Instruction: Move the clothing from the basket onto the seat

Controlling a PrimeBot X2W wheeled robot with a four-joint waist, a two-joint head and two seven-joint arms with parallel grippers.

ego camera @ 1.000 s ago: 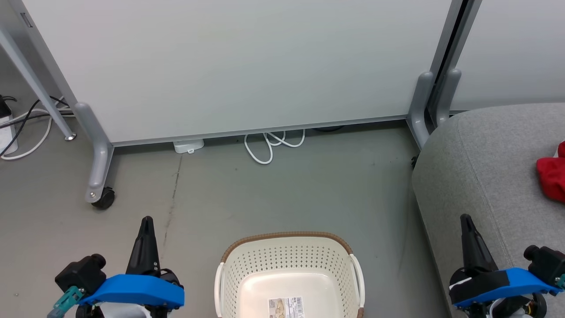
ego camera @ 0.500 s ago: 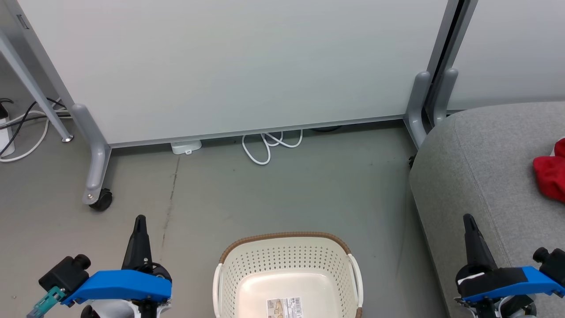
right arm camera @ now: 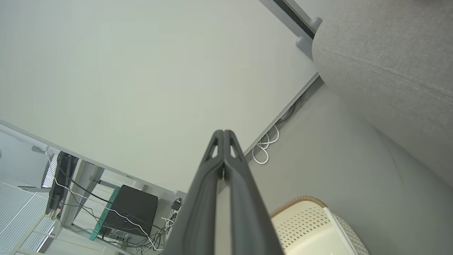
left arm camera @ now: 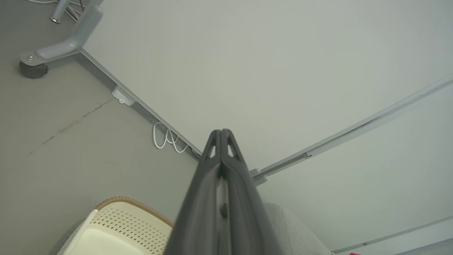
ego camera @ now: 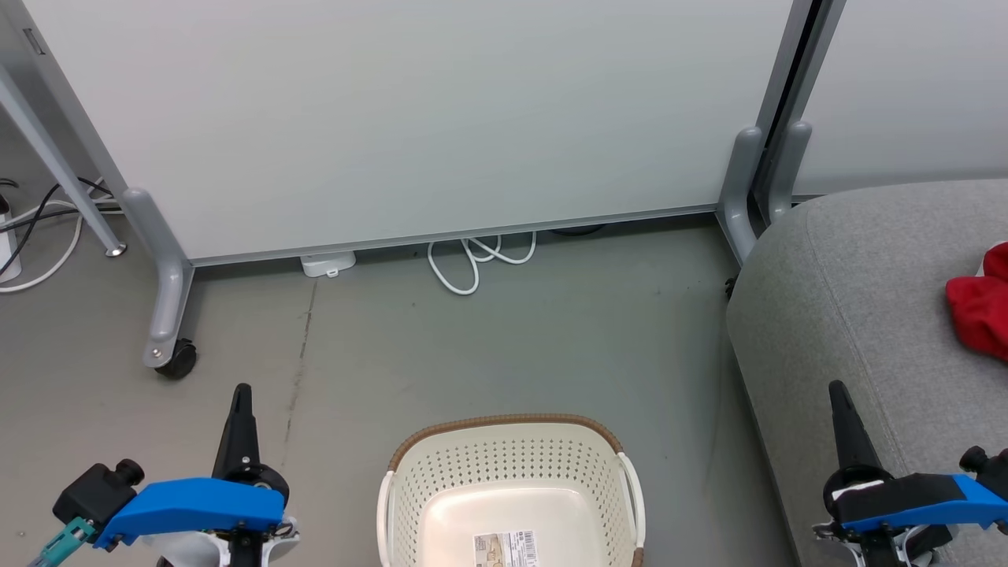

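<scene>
Clothing (ego camera: pixel 980 303) lies as a red bundle on the seat (ego camera: pixel 850 299), cut off by the head view's right edge, so how many garments it holds cannot be told. The seat is grey and rounded and takes up the right side of that view. The basket (ego camera: pixel 508 420) stands on the floor (ego camera: pixel 488 346) at bottom centre, well apart from the clothing and near the seat's left flank. Its pale bottom shows bare around a barcode label (ego camera: pixel 508 549). The left fingers (ego camera: pixel 239 425) point up at lower left, over the floor and left of the basket. In the left wrist view these fingers (left arm camera: pixel 212 166) are pressed together along their length, with nothing between them, and the basket (left arm camera: pixel 116 219) sits below them to the left. The right fingers (ego camera: pixel 844 425) stand at lower right, over the seat's near edge. In the right wrist view they (right arm camera: pixel 216 166) are likewise pressed together and hold nothing, with the basket (right arm camera: pixel 308 219) beside them and the seat (right arm camera: pixel 389 63) at upper right. Behind stands a white panel (ego camera: pixel 409 118) on a caster (ego camera: pixel 175 361), with a looped white cable (ego camera: pixel 476 260) under its lower edge.
</scene>
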